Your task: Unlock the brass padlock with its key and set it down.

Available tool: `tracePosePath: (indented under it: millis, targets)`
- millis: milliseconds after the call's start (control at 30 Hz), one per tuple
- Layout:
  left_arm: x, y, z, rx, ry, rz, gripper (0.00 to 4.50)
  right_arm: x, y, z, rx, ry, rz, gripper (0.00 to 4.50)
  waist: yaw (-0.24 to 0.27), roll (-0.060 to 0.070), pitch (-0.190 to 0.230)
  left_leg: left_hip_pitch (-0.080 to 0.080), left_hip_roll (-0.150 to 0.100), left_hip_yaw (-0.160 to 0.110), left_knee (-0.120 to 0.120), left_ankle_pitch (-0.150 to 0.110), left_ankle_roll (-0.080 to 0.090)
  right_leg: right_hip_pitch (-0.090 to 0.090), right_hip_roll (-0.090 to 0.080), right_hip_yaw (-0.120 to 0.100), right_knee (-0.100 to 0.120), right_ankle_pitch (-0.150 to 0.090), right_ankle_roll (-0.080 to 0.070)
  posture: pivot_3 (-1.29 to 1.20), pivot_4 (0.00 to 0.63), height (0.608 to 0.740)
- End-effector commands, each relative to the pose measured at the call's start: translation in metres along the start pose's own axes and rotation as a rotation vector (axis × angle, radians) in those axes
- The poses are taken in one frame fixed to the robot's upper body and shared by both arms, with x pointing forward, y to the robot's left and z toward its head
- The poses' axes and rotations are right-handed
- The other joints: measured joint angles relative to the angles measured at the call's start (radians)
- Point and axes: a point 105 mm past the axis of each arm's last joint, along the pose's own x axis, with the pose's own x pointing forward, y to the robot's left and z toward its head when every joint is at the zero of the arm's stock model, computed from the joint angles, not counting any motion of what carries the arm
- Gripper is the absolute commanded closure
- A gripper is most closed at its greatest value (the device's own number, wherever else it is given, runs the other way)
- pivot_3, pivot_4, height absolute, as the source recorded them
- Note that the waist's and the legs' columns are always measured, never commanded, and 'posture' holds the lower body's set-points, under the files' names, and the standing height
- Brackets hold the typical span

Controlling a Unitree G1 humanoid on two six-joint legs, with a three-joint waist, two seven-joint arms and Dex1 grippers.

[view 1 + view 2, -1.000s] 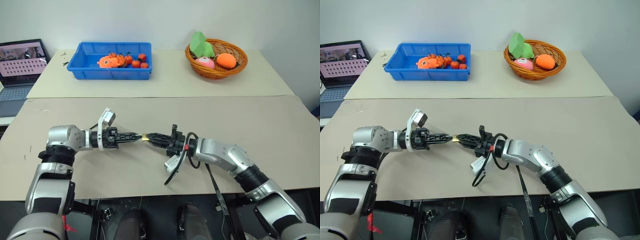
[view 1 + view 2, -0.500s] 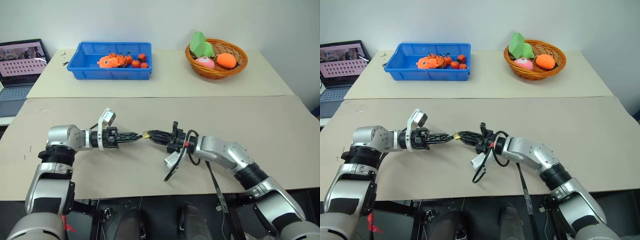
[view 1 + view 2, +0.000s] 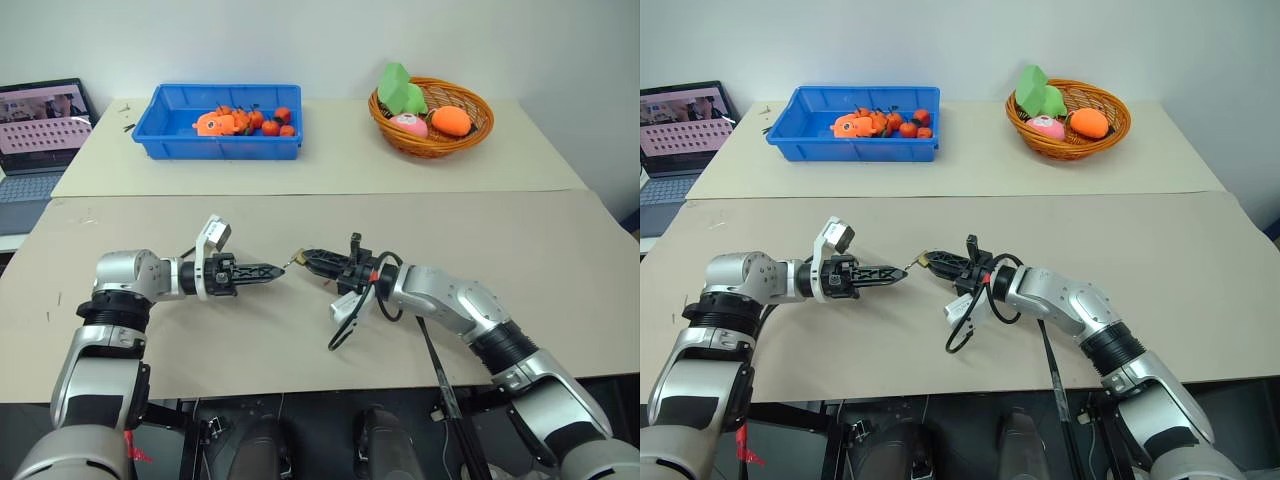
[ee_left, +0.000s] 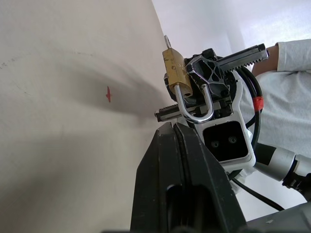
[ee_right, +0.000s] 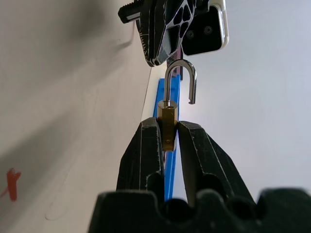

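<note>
Brass padlock [image 5: 168, 127], clamped in the right gripper [image 3: 303, 258], has pulled clear of the shut left gripper [image 3: 277, 269] at its 9 o'clock, shackle [image 5: 180, 80] sprung open: unlocked, just needs setting down.

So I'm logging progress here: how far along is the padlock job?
Unlocking looks done: in the right wrist view the brass padlock's shackle stands swung open, one end free. In hand: the right gripper pinches the lock's body above the table, a gap away from the shut left gripper. I can't make out the key. Left: setting the padlock down.
</note>
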Motion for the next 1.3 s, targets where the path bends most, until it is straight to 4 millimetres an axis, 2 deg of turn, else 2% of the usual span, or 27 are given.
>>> tracePosePath:
  millis: [33, 367, 633, 900, 1067, 1300]
  targets:
    - [0.0, -0.007, 0.009, 0.043, -0.004, -0.013, 4.46, -0.001, -0.02, -0.008, -0.016, 0.032, -0.071, 4.35, 0.0, 0.0, 0.0, 0.0, 0.0, 0.0, 0.0, 0.0, 0.0, 0.0, 0.0, 0.0, 0.0, 0.0, 0.0, 0.0, 0.15, 0.664]
    - [0.0, -0.008, 0.01, 0.054, -0.001, -0.013, 4.46, 0.005, -0.018, -0.007, -0.061, 0.048, -0.052, 4.35, -0.001, 0.0, 0.0, 0.0, 0.0, 0.0, 0.0, 0.0, 0.0, 0.0, 0.0, 0.0, 0.0, 0.0, 0.0, 0.0, 0.15, 0.664]
    - [0.009, -0.01, 0.009, 0.07, 0.011, -0.023, 4.46, 0.013, -0.021, -0.008, -0.055, 0.074, -0.049, 4.35, -0.002, 0.0, 0.0, 0.0, 0.0, 0.0, 0.0, 0.0, 0.0, 0.0, 0.0, 0.0, 0.0, 0.0, 0.0, 0.0, 0.15, 0.664]
    - [0.015, -0.007, 0.016, 0.081, -0.026, -0.01, 4.46, 0.02, -0.018, 0.002, -0.038, 0.073, -0.035, 4.35, -0.003, 0.0, 0.0, 0.0, 0.0, 0.0, 0.0, 0.0, 0.0, 0.0, 0.0, 0.0, 0.0, 0.0, 0.0, 0.0, 0.15, 0.664]
    - [0.019, -0.006, 0.019, 0.085, -0.05, -0.004, 4.46, 0.019, -0.014, 0.006, -0.03, 0.074, -0.024, 4.35, -0.003, 0.0, 0.0, 0.0, 0.0, 0.0, 0.0, 0.0, 0.0, 0.0, 0.0, 0.0, 0.0, 0.0, 0.0, 0.0, 0.15, 0.664]
    - [0.019, -0.008, 0.019, 0.076, -0.054, -0.017, 4.46, 0.009, -0.002, 0.0, -0.024, 0.108, 0.01, 4.35, -0.003, 0.0, 0.0, 0.0, 0.0, 0.0, 0.0, 0.0, 0.0, 0.0, 0.0, 0.0, 0.0, 0.0, 0.0, 0.0, 0.15, 0.664]
